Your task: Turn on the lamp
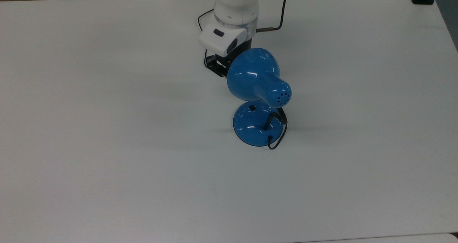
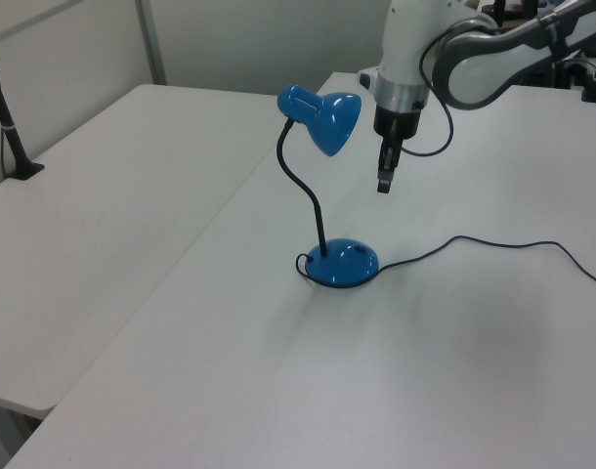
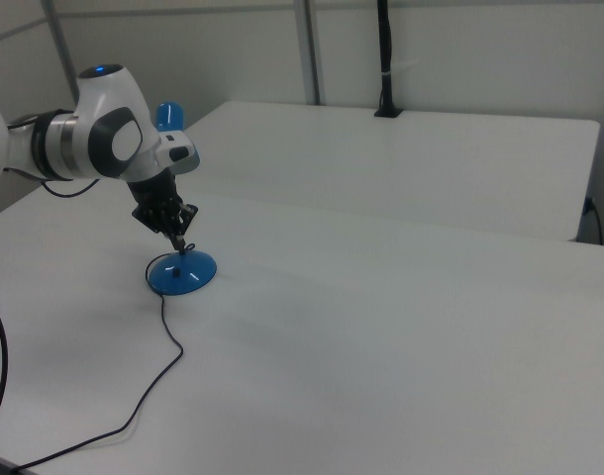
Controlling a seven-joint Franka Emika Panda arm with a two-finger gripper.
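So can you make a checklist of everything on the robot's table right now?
Surface: white table, a second white table beside it.
Job's things: blue lamp standing upright, shade unlit, black switch on its base.
Clutter: nothing seen.
Grippers: gripper shut, pointing down, in the air beside the shade, above the table, touching nothing.
Cables: thin black cord runs from the base across the table.
Surroundings: grey partition walls, black clamped pole.

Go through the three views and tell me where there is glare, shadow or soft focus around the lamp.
Top view: white streaks of glare on the lamp shade and its base, faint shadow on the table beside it. Left view: even light, pale shadow under the base. Right view: soft overall, the gripper dark against the lamp base.
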